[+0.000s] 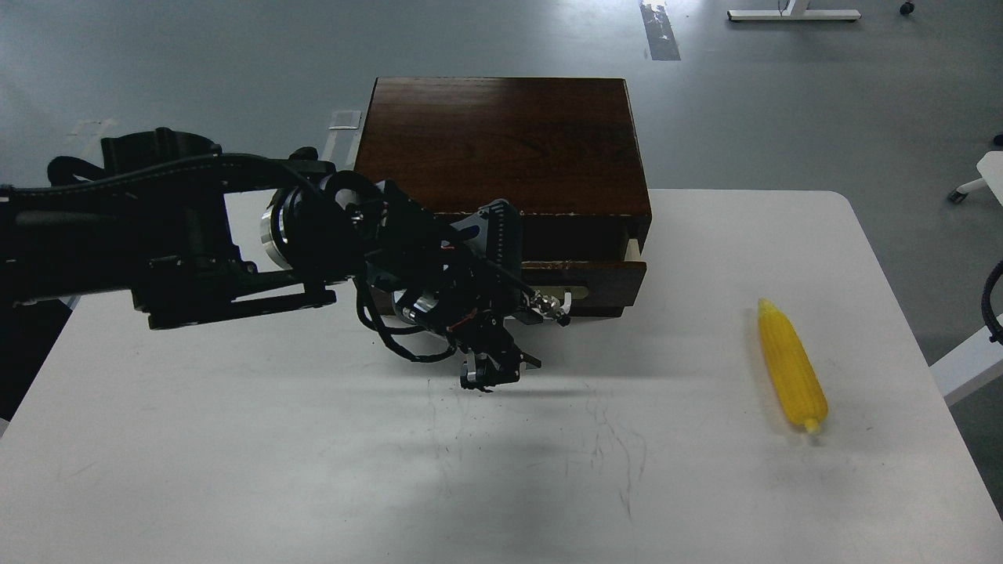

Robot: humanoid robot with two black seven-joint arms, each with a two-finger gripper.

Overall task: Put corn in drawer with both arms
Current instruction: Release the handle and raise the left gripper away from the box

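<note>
The yellow corn (791,366) lies on the white table at the right, tip pointing away from me. The drawer (599,283) of the dark brown box (501,141) stands pulled out a little, and its pale side shows at the right. Its white handle (576,294) is partly hidden by my left arm. My left gripper (492,374) hangs just in front of the drawer's left half, claw pointing down close above the table. It is dark and I cannot tell its fingers apart. It holds nothing that I can see. My right gripper is out of view.
The white table (235,439) ends in a rounded corner at the far right. The box sits at its back middle. A black cable (993,305) shows at the right edge. White furniture legs (972,188) stand on the grey floor beyond.
</note>
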